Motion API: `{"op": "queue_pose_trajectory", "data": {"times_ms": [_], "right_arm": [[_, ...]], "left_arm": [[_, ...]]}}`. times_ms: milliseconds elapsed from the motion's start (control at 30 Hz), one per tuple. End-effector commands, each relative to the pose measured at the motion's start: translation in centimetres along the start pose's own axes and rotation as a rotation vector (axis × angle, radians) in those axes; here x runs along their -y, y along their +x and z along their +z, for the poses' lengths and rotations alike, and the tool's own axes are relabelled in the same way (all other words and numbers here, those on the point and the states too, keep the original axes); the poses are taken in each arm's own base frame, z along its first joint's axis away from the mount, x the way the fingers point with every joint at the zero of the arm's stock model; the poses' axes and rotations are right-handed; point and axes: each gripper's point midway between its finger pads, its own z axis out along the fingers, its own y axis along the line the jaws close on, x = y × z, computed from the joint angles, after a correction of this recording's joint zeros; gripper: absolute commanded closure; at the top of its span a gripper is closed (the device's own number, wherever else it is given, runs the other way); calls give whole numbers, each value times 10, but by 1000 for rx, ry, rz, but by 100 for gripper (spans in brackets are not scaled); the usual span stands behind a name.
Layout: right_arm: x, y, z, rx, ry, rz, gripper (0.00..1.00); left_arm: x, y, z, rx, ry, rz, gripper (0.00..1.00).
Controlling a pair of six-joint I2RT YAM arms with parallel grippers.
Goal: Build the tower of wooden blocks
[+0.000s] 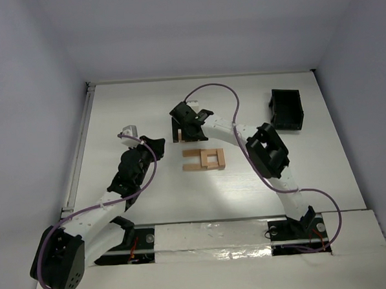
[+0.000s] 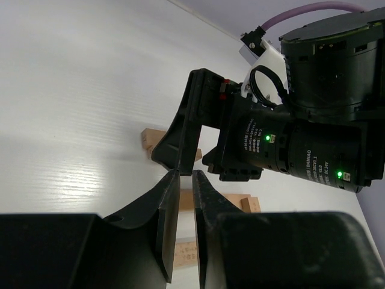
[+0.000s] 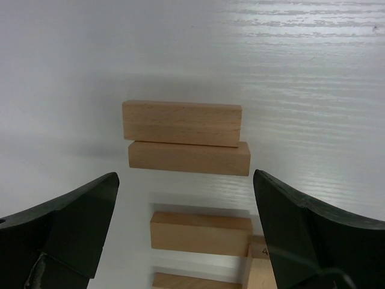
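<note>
Bench [image 1: 183,197] bears a low wood block tower [image 1: 205,160], much unbuilt, other loose blocks and a black open box; right gripper [image 3: 185,176] spread empty, left gripper [image 2: 186,180] nearly pressed together.

left arm [image 1: 93,218]: white-and-black jointed limb; we see it reach from its base at the near left, up and to the right, bent at the elbow.
left gripper [image 2: 185,180]: black, two-fingered, pointing rightward; we find its fingers drawn almost together, with only a thin slit between them.
right arm [image 1: 285,182]: white-and-black jointed limb; it rises from its base, folds at the elbow and stretches leftward.
right gripper [image 3: 186,180]: black, two-fingered; we see its jaws spread wide, gripping nothing.
</note>
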Motion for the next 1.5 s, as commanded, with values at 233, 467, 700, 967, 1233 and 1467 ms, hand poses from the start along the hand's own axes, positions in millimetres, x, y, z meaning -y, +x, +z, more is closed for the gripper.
{"op": "queue_pose_trajectory", "data": {"times_ms": [233,467,700,967,1233,1467], "right_arm": [[0,-19,7,30,1,-16,1],[-4,-17,13,21,-9,-22,17],[-3,-34,2,60,-23,4,40],[17,-63,-26,125,-62,61,40],[111,-77,-34,172,19,166,40],[199,-78,-22,188,240,200,39]], "left_arm": [[11,-23,6,61,21,8,88],[10,-23,6,60,13,11,88],[11,-24,6,61,18,10,88],[12,-24,5,59,21,12,88],[12,-24,5,61,21,13,88],[10,-24,6,61,14,17,88]]}}
